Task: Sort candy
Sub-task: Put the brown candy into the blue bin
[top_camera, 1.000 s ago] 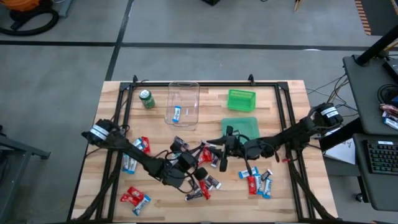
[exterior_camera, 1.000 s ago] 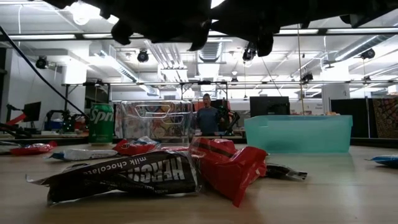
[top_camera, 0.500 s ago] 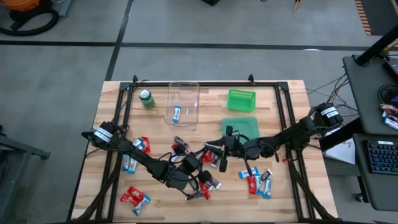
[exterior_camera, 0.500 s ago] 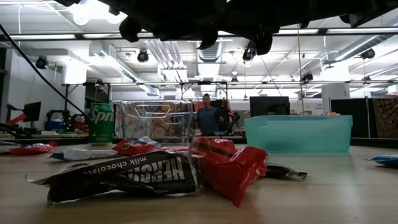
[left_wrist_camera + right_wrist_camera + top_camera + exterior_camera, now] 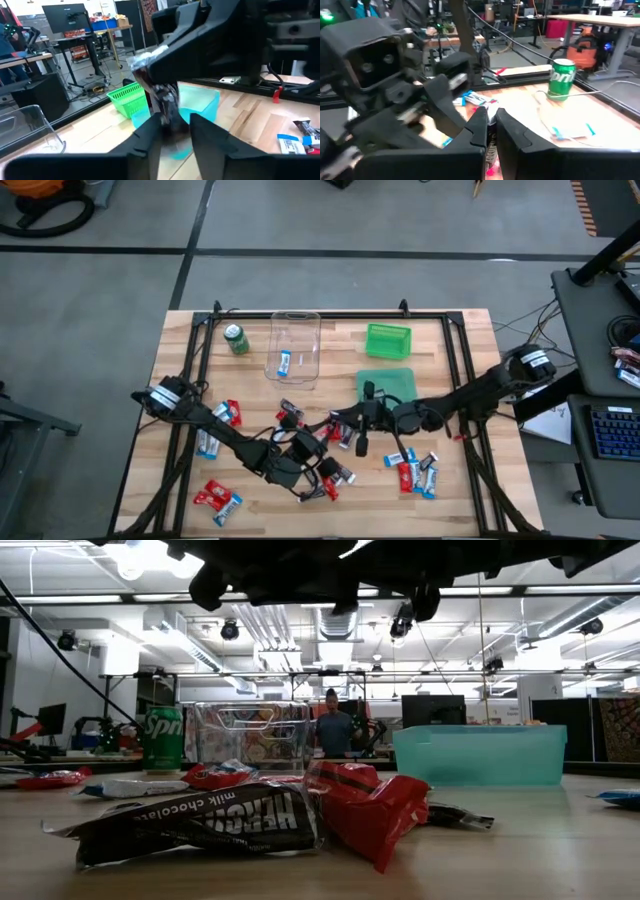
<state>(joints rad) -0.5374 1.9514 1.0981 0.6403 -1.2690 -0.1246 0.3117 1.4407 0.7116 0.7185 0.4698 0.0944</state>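
Room: open lab floor, grey concrete around a wooden bench [image 5: 470, 380].
High view, containers: clear bin [image 5: 296, 345] far centre with one blue bar [image 5: 284, 362] inside. Green basket [image 5: 388, 340] is to its right, teal tray [image 5: 395, 383] nearer than the basket, soda can [image 5: 236, 339] far left.
High view, loose candy [image 5: 415, 470]: one cluster near right, more near left and centre-left, a small pile mid-bench under the arms.
High view, hands: left hand [image 5: 305, 448] and right hand [image 5: 352, 432] sit almost tip to tip over mid-bench, right one on the far-right side.
Low view: dark chocolate wrapper [image 5: 200, 820] and red wrapper [image 5: 370, 805] lie nearest the camera. Both arms are only dark shapes overhead. A person [image 5: 331, 730] stands in the room beyond.
Left wrist view: left fingers [image 5: 147, 137] stand parted with the held bar [image 5: 161, 97] hanging down between them, dark-and-silver wrapper, long axis roughly upright. Can't tell if either finger touches it.
Right wrist view: right fingers pinched tight on that bar, soda can beyond.
Key relation: bar belongs to the right hand, which is also the hand nearer the teal tray just far-right of it.
Judgement: looks like a handover. Left should back off straight along its own axis so it doesn't snag the wrapper, then right carries to a container. Which one, can't tell.
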